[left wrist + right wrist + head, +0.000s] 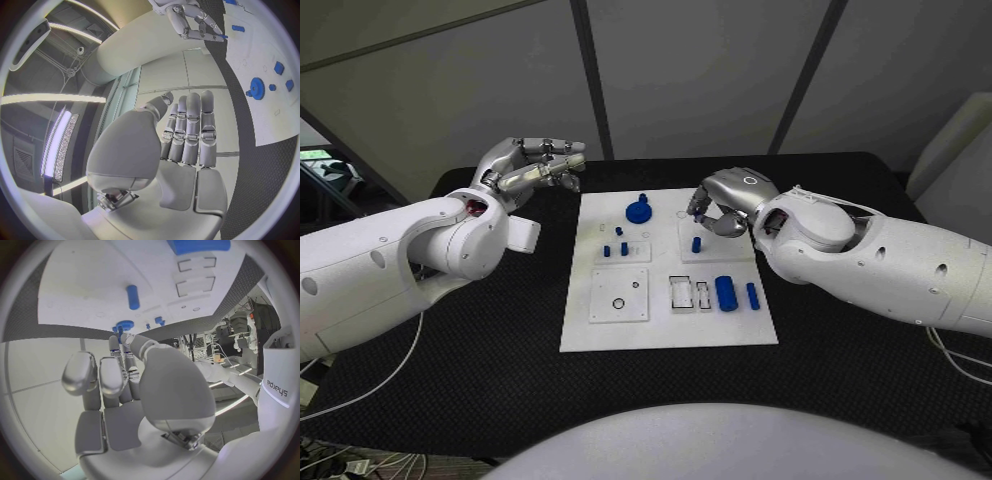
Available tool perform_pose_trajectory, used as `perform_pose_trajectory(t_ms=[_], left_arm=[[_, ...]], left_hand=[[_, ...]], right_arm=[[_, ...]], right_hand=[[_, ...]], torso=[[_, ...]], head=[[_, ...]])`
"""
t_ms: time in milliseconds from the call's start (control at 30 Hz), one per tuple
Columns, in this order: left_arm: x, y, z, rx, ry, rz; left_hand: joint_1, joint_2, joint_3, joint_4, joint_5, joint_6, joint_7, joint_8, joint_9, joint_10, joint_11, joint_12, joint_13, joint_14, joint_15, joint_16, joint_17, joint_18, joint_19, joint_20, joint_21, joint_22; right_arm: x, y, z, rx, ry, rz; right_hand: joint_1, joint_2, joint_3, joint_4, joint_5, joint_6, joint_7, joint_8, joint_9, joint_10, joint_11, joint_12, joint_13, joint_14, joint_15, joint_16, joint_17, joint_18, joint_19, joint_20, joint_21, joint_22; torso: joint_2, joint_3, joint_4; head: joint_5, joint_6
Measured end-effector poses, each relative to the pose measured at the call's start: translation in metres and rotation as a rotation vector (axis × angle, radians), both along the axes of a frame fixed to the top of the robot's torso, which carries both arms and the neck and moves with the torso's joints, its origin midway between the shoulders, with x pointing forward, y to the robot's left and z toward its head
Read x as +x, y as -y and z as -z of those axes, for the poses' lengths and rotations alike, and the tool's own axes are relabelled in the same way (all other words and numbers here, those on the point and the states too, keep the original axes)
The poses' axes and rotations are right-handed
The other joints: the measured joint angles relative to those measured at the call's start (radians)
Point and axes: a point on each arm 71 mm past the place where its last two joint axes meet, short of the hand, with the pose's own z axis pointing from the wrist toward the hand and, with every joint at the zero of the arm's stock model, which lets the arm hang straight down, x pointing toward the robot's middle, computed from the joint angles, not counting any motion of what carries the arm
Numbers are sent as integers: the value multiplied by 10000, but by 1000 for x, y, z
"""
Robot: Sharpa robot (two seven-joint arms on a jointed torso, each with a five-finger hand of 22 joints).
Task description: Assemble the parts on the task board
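Lying on white task board: small blue parts.

Robotics lab / test cell. Black cloth-covered table w/ white task board laid out like bench fixture. Grey panel partitions behind table. Loose cables trailing off table edge. Ceiling strip lights overhead, equipment racks w/ wiring off to side.
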Motion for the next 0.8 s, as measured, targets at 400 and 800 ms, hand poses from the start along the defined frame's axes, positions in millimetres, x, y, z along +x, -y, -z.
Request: perform_pose_trajectory(t_ms=[400, 800], left_arm=[[1, 6, 1, -49, -9, 108], [1, 9, 1, -78, -15, 172]], left_hand=[[0, 0, -11, -11, 0, 0, 0, 0, -8, -32, -32, 32, -1, 0, 0, 0, -7, 0, 0, 0, 0, -5], [0, 0, -11, -11, 0, 0, -1, 0, -7, -31, -33, 32, 7, 0, 0, 0, -6, 0, 0, 0, 0, -4]], right_arm=[[-27, -52, 0, 1051, -445, -1226], [-44, -69, 37, 1110, -1560, -1525]], right_hand=[[-1, -2, 0, 0, 2, 24, 23, -29, 9, 0, 0, -5, -1, 0, 0, 0, -11, 0, -1, -1, 0, 16], [-2, -5, 25, -25, 0, 22, 22, -38, 6, 0, 0, -6, -11, 0, 0, 0, -22, 0, -3, -2, -1, 15]], torso=[[2, -26, 27], [3, -12, 16]], head=[[290, -1], [595, -1]])
